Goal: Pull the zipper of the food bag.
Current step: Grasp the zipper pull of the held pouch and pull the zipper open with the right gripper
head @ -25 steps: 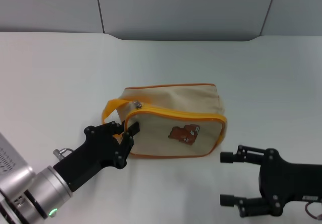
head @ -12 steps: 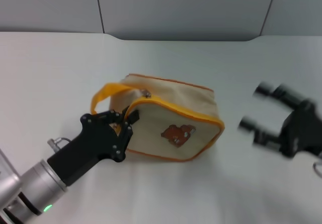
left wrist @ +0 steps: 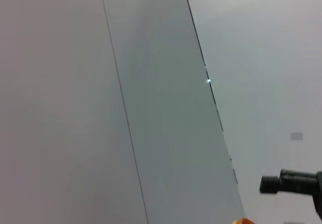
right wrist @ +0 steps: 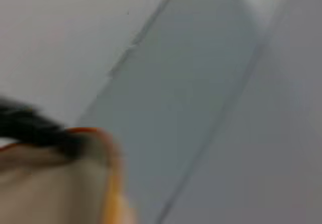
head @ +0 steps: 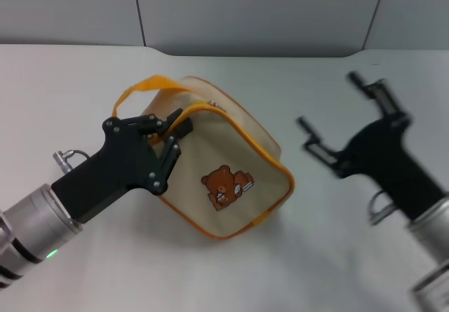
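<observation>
White bench (head: 84,80) under a grey panelled wall carries the food bag (head: 231,179) near its middle, turned askew, bear patch face up. At the bag's corner nearest the bench's left edge, the left pincer (head: 170,138) is clamped narrow on the orange-piped rim, beneath the orange strap (head: 137,91). The zipper (head: 214,104) pull sits on the track near the left pincer, free. Toward the right edge, clear of the bag, the right pincer (head: 337,119) hangs with fingers spread wide. Judgement: keep the left grip firm, bring the right pincer onto the small tab, then pull along the track, not upward
</observation>
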